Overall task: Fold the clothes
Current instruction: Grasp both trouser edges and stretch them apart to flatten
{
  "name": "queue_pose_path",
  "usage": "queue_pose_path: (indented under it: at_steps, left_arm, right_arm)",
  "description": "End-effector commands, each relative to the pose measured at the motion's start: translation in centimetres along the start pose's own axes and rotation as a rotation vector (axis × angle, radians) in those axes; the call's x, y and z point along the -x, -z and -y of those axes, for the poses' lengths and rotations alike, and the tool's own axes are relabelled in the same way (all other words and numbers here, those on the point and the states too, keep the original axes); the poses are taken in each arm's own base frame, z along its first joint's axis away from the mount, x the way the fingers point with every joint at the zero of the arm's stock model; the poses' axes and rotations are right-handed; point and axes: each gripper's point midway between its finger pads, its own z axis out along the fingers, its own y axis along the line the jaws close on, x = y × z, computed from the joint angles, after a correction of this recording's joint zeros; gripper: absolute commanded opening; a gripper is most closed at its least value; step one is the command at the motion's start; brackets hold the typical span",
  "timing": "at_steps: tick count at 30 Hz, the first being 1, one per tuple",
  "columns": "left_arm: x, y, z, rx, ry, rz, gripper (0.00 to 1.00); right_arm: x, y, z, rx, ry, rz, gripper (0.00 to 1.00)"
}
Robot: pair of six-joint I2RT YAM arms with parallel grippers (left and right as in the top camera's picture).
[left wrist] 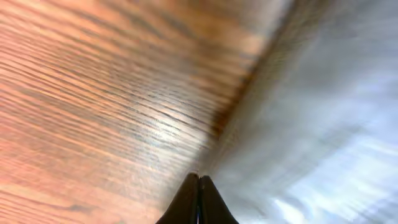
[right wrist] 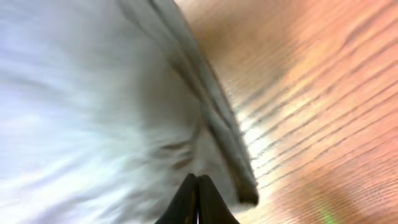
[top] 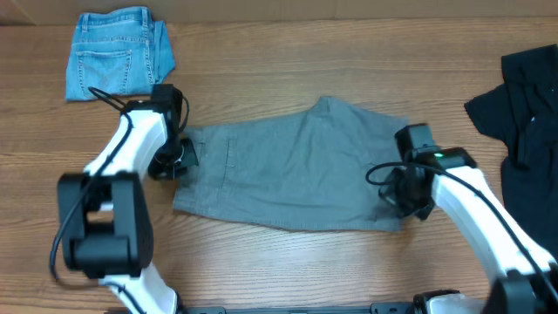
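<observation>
Grey shorts (top: pixel 296 166) lie on the bench (top: pixel 261 78); the left pincer (left wrist: pixel 199 177) is at their 9 o'clock edge, the right pincer (right wrist: pixel 198 177) at 3 o'clock, both pressed together.

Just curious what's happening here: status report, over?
Left end effector and right end effector shut, at opposite ends of gray shorts. Shorts lie folded in half lengthwise. Folded denim garment, black garment lie clear.

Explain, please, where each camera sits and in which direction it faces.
Overhead: above the table, facing straight down on grey shorts, folded jeans, black garment; left arm and right arm show.
Left wrist: on the left arm, facing down past its shut jaws at the shorts' edge and wood.
Right wrist: on the right arm, past its shut jaws at the shorts' other edge.
All share the shorts.
</observation>
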Motion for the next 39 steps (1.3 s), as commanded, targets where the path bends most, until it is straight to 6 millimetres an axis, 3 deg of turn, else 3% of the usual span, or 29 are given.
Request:
queue_pose_path:
  at_steps: [1,5,8,14,19,25,34,36,39]
  left_arm:
    - [0.9,7.3,3.3,-0.191,-0.066,0.199,0.04]
    - [0.9,10.9,7.2,-0.302,-0.152,0.326,0.04]
    - [1.0,10.6,9.4,-0.319,-0.194,0.346,0.04]
    - [1.6,5.9,11.4,-0.292,-0.219,0.271,0.04]
    - [2.0,0.6,12.2,-0.246,-0.274,0.2,0.04]
    - [2.0,-3.4,11.7,-0.209,-0.262,0.134,0.04]
    - [2.6,-5.2,9.6,-0.168,-0.213,0.099,0.04]
    - [2.7,-5.3,8.6,-0.153,-0.195,0.09,0.04]
    - [3.1,-5.6,6.0,-0.064,-0.162,0.085,0.04]
  right_arm:
    - [2.6,4.6,-2.9,0.153,0.08,0.142,0.11]
    - [3.0,5.8,-6.5,0.323,0.214,0.163,0.19]
    - [4.3,5.3,-8.0,0.354,0.241,0.199,0.19]
    - [6.0,1.9,-9.5,0.338,0.253,0.185,0.15]
    - [7.4,-0.6,-9.6,0.319,0.225,0.171,0.12]
    - [8.7,-2.6,-7.4,0.222,0.177,0.175,0.12]
    - [8.6,-7.7,-6.6,0.182,0.144,0.066,0.04]
    - [8.6,-9.3,-5.4,0.134,0.126,0.044,0.04]
    - [9.0,-9.8,-3.8,0.083,0.098,0.04,0.04]
